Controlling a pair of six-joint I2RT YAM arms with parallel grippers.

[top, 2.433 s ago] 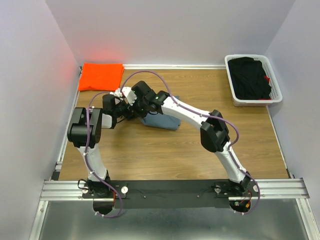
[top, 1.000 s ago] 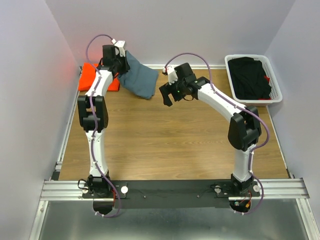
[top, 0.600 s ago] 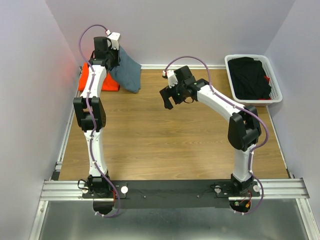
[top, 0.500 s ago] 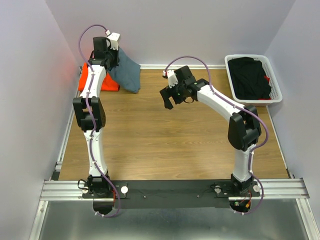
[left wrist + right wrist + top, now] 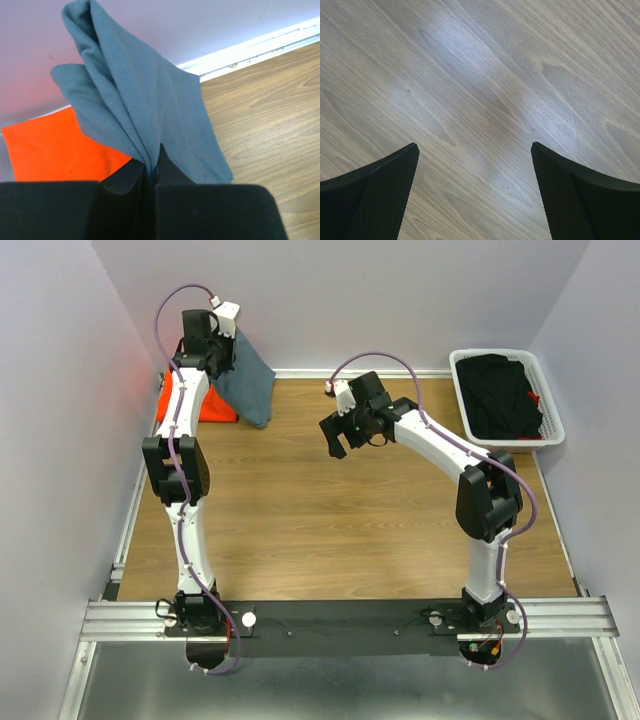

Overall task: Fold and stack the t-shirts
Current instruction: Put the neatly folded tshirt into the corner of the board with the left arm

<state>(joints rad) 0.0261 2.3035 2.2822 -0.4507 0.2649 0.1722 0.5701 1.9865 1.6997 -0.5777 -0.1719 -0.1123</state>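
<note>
Nearly done: the left claw (image 5: 150,172) pinches the blue-grey t-shirt (image 5: 145,95), which hangs under it just beside the folded orange t-shirt (image 5: 50,145); stacking remains. The right claw (image 5: 472,150) stands spread, empty.

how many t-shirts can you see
2: slate blue-grey cloth shirt hanging from left claw; folded bright orange shirt far-left corner; dark clothes in the white basket may be more.
</note>
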